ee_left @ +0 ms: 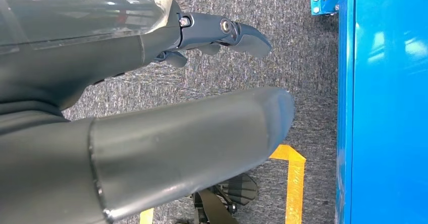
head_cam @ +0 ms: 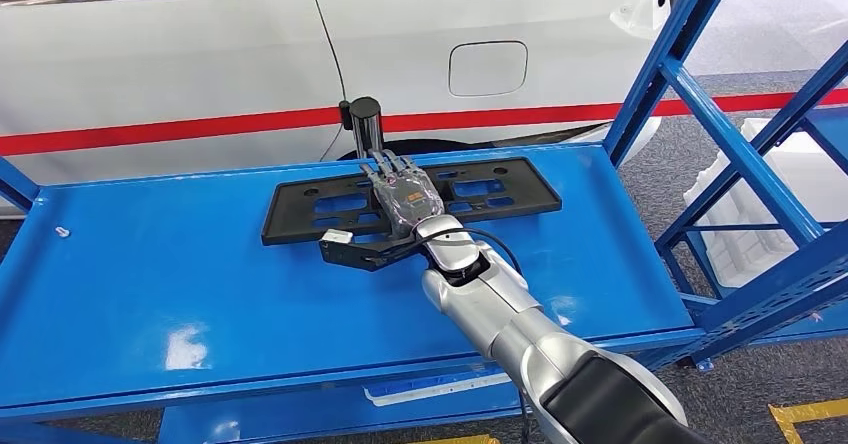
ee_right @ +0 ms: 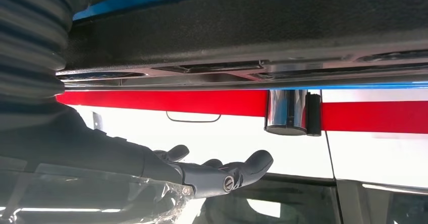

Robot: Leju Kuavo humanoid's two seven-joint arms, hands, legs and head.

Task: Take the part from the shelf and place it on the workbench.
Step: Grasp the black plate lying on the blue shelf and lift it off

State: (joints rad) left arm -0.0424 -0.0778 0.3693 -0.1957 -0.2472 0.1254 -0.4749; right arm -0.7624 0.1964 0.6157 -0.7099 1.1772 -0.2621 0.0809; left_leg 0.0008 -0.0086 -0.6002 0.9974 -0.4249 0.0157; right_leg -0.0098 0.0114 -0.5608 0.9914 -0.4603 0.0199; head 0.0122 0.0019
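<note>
The part is a flat black rectangular plate with cut-outs (head_cam: 300, 209), lying across the back middle of the blue surface (head_cam: 150, 274). My right hand (head_cam: 405, 199) is stretched out over the plate's middle, fingers straight and thumb low at the plate's near edge, holding nothing. In the right wrist view the plate (ee_right: 252, 32) runs close alongside the hand, with a gap between it and the extended fingers (ee_right: 222, 176). My left hand (ee_left: 151, 108) hangs beside the blue surface's edge (ee_left: 388, 108) above grey carpet, thumb and fingers apart, with nothing in it.
A black and chrome cylinder (head_cam: 364, 119) stands at the far edge just behind the plate. A white car with a red stripe (head_cam: 200, 54) is right behind. Blue rack uprights (head_cam: 700, 94) and white foam (head_cam: 745, 214) stand at the right. Yellow floor tape (ee_left: 295, 183) lies on the carpet.
</note>
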